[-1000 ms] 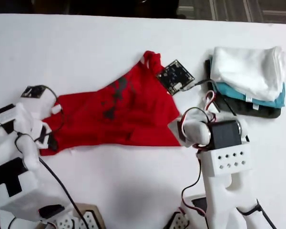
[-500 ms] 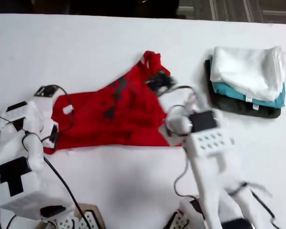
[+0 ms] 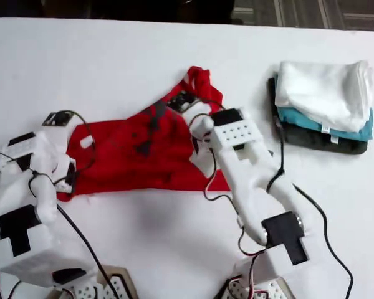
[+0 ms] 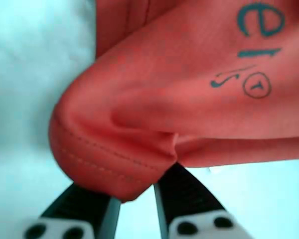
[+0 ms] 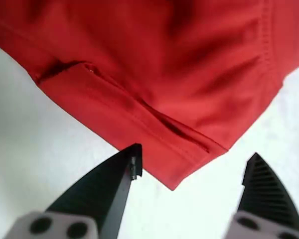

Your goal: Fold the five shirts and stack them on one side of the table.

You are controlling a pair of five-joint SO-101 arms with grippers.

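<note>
Left gripper: I am pinching a rolled hem of the crumpled red cotton shirt at its left end, apparently anchoring it for a fold. Right gripper: I am hovering it, spread wide, over a hemmed corner, seemingly ready to grasp. The shirt is lying mid-way across the white table. The folded stack of white, teal and dark shirts is sitting at the right side, well apart.
</note>
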